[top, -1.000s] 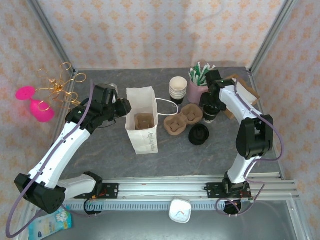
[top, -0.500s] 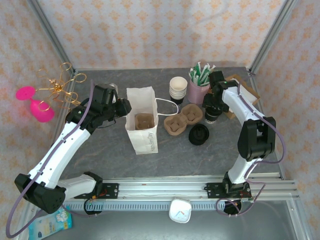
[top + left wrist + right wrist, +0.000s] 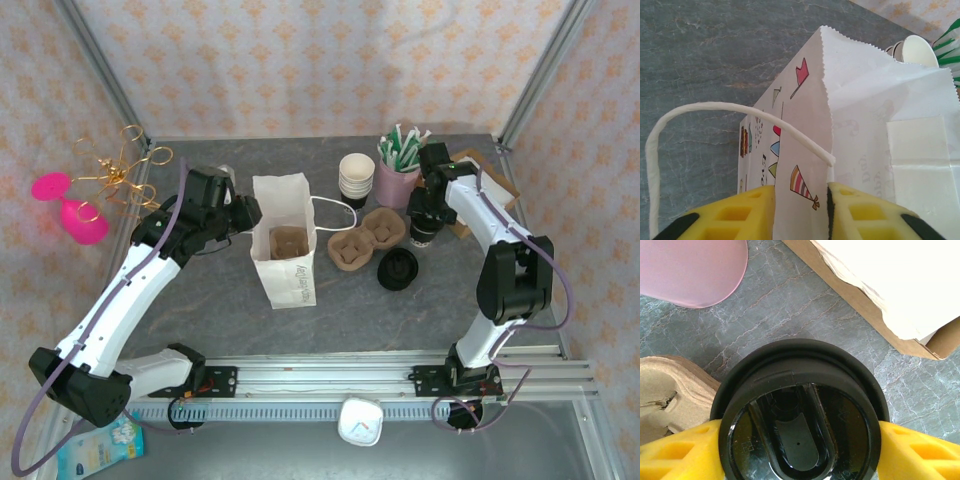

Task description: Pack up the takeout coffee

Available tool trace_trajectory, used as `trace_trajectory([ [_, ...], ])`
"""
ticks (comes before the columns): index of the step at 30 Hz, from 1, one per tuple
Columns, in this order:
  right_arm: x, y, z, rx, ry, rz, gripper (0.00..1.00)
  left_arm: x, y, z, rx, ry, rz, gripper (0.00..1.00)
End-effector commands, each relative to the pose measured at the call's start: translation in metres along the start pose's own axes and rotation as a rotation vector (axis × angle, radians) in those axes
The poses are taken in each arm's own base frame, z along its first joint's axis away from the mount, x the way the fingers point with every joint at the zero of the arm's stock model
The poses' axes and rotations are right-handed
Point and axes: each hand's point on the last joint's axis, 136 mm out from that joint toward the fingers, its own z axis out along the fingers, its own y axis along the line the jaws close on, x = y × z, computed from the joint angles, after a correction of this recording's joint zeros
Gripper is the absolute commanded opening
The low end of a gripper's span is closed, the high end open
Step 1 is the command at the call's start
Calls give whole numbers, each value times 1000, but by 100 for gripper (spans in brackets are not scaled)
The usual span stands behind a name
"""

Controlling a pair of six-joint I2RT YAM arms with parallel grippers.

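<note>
i read 1 gripper loaded.
left gripper (image 3: 800,202) is closing around the paper bag (image 3: 865,100) wall; right gripper (image 3: 800,452) clamps the lidded coffee cup (image 3: 797,390) beside the cardboard carrier (image 3: 670,390).

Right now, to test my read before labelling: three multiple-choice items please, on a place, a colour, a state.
1. The paper bag stands: A) on the floor B) on a shelf C) between the left hand and the pulp carrier.
2. Lid of the cup in the right hand: A) black B) white C) pink.
3. The left hand is: A) open B) shut on the bag's wall C) holding a spoon.
C: the top view shows it there. A: the wrist view shows black. A: its fingers don't yet pinch the paper.
</note>
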Motion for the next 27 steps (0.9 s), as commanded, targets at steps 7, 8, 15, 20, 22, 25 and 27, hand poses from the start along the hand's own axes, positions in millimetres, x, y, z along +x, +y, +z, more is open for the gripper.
trace_trajectory([
  [7, 9, -14, -37, -9, -32, 31, 67, -21, 6, -5, -56, -78, 46, 19],
  [8, 10, -14, -40, -14, -34, 33, 67, -22, 6, -5, -57, -83, 47, 18],
  [15, 28, -15, -63, -22, -26, 27, 67, -34, 12, -8, -116, -125, 68, 6],
  [20, 38, -4, -85, -29, -31, -6, 66, -47, 9, -12, -132, -162, 74, 1],
  [22, 42, 2, -95, -36, -32, -18, 66, -51, 9, -13, -140, -172, 80, 0],
  [25, 47, 15, -111, -60, -39, -42, 65, -55, 11, -10, -153, -179, 79, 0],
  [27, 49, 25, -123, -80, -51, -55, 65, -56, 9, -7, -136, -174, 74, 0],
])
